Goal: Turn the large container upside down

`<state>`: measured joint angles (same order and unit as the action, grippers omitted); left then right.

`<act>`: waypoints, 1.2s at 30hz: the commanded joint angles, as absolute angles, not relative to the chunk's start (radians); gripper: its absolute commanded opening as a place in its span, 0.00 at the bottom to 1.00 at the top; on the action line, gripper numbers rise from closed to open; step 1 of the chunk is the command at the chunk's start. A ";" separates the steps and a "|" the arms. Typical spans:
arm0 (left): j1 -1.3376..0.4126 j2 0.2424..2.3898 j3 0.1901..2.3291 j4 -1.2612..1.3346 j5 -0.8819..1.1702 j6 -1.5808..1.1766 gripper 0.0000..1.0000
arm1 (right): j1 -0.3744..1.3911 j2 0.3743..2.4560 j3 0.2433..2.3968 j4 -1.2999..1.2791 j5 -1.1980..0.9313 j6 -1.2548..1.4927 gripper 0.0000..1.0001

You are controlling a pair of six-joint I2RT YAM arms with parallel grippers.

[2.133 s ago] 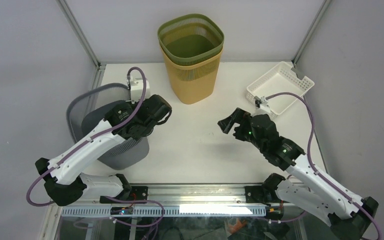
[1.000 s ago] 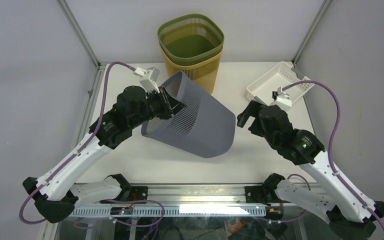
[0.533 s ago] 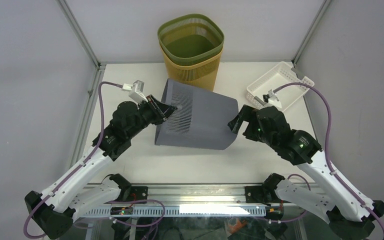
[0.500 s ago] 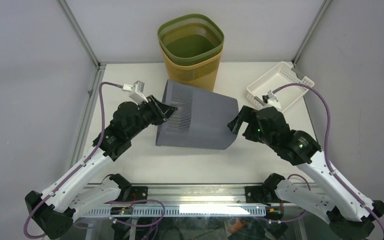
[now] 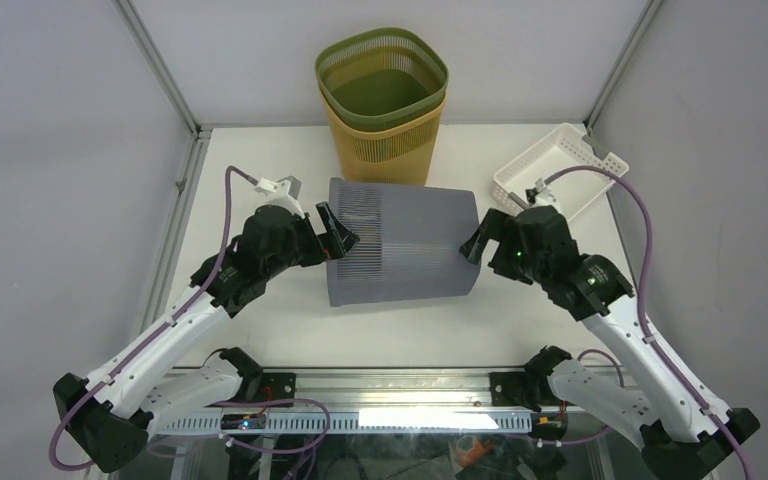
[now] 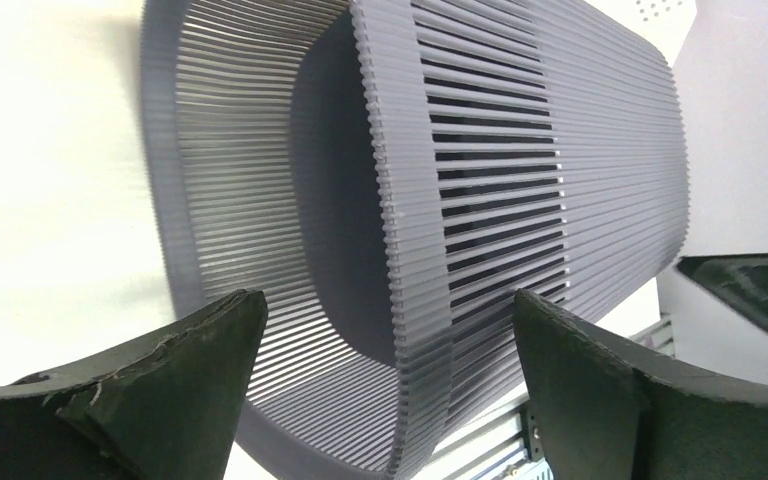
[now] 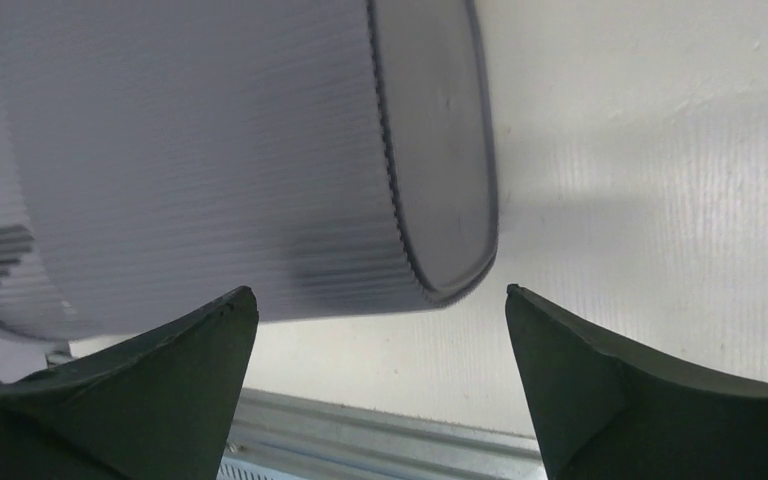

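The large container (image 5: pixel 405 245) is a grey slatted bin lying on its side mid-table, mouth to the left and flat base to the right. My left gripper (image 5: pixel 332 232) is at the mouth and stands open. In the left wrist view its fingers (image 6: pixel 160 380) spread wide, the left gripper (image 6: pixel 385 300) straddling the container's rim wall (image 6: pixel 410 200) without pinching it. My right gripper (image 5: pixel 475 240) is open at the base end. In the right wrist view the container's base (image 7: pixel 440 150) lies just ahead of the right gripper (image 7: pixel 380 290), with bare table between the fingers.
A green basket (image 5: pixel 381 80) nested in a yellow one (image 5: pixel 380 165) stands right behind the grey container. A white slotted tray (image 5: pixel 560 175) sits at the back right, behind my right arm. A metal rail (image 5: pixel 390 385) runs along the near edge.
The grey container, held tilted above the table by its rim, has come down onto its side. My left gripper has opened and let go of the rim. The right gripper moved close to the base.
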<state>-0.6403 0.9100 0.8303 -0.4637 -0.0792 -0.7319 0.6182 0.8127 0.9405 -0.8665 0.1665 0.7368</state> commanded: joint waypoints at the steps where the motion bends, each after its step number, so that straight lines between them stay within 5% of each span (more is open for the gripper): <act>1: -0.637 0.924 0.926 -0.612 -0.160 -0.644 0.99 | 0.503 0.866 1.086 -0.802 0.084 0.661 0.99; 8: -0.635 0.938 0.989 -0.655 -0.234 -0.647 0.94 | 0.368 1.015 1.114 -0.707 -0.092 0.608 0.96; 21: -0.635 0.940 0.999 -0.629 -0.132 -0.655 0.65 | 0.353 1.076 1.073 -0.540 -0.289 0.616 0.92; 36: -0.635 1.027 1.003 -0.575 -0.048 -0.628 0.73 | 0.350 0.921 1.095 -0.373 -0.541 0.812 0.87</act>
